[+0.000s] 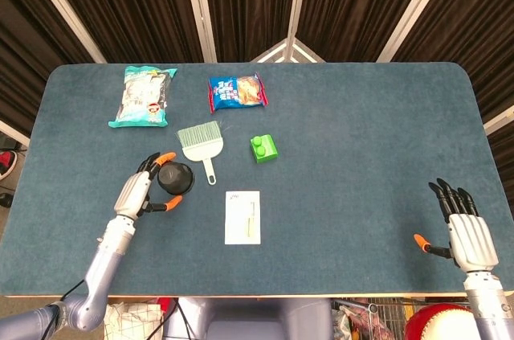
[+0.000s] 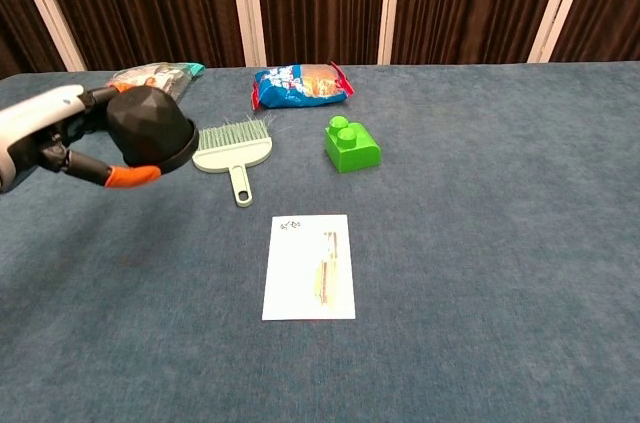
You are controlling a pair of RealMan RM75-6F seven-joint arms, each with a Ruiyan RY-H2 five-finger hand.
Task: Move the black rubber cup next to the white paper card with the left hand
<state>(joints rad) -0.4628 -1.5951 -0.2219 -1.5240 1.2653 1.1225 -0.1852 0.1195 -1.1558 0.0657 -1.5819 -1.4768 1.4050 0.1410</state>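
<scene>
My left hand holds the black rubber cup in the air above the table, mouth down, with orange fingertips on either side of it. The white paper card lies flat on the blue table, to the right of the cup and nearer the front edge. My right hand is open, fingers spread, at the table's front right corner; the chest view does not show it.
A small green dustpan brush lies just right of the raised cup. A green block sits beyond the card. Two snack bags lie near the back edge.
</scene>
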